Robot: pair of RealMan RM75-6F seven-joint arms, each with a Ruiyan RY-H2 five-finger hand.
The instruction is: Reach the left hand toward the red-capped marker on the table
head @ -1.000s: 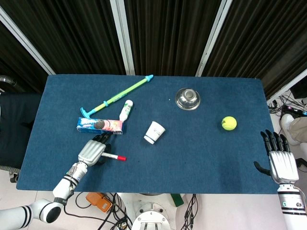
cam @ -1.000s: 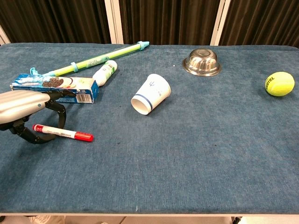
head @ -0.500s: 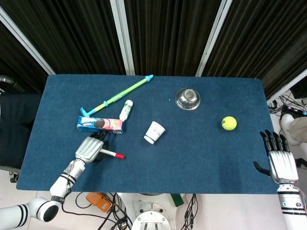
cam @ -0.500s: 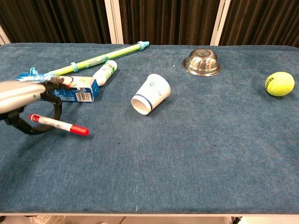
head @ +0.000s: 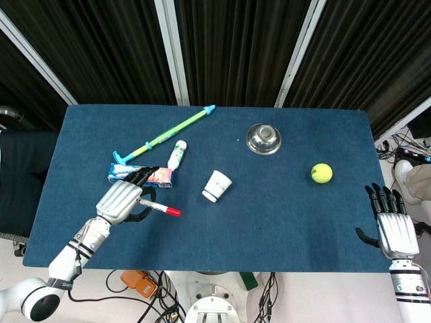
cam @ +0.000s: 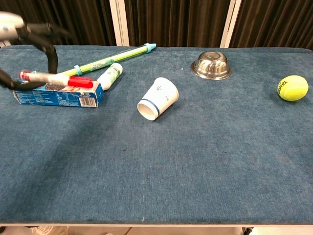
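The left hand [head: 121, 200] now holds the red-capped marker [head: 156, 207] up in the air, fingers curled round its white end, where a moment ago the marker lay flat on the blue counter [head: 283, 222] under that hand. So the reach looks done and the marker is already picked up. The cookie box [head: 153, 175] lies just past the fingers, and the right hand [head: 392, 229] waits far off, open and holding nothing.

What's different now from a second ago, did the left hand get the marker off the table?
Yes. The left hand, which was closing around the red-capped marker on the cloth, now holds it and has lifted it: in the chest view it hangs in front of the cookie box. The right hand stayed at the table's right edge; the paper cup, steel bowl and tennis ball did not move.
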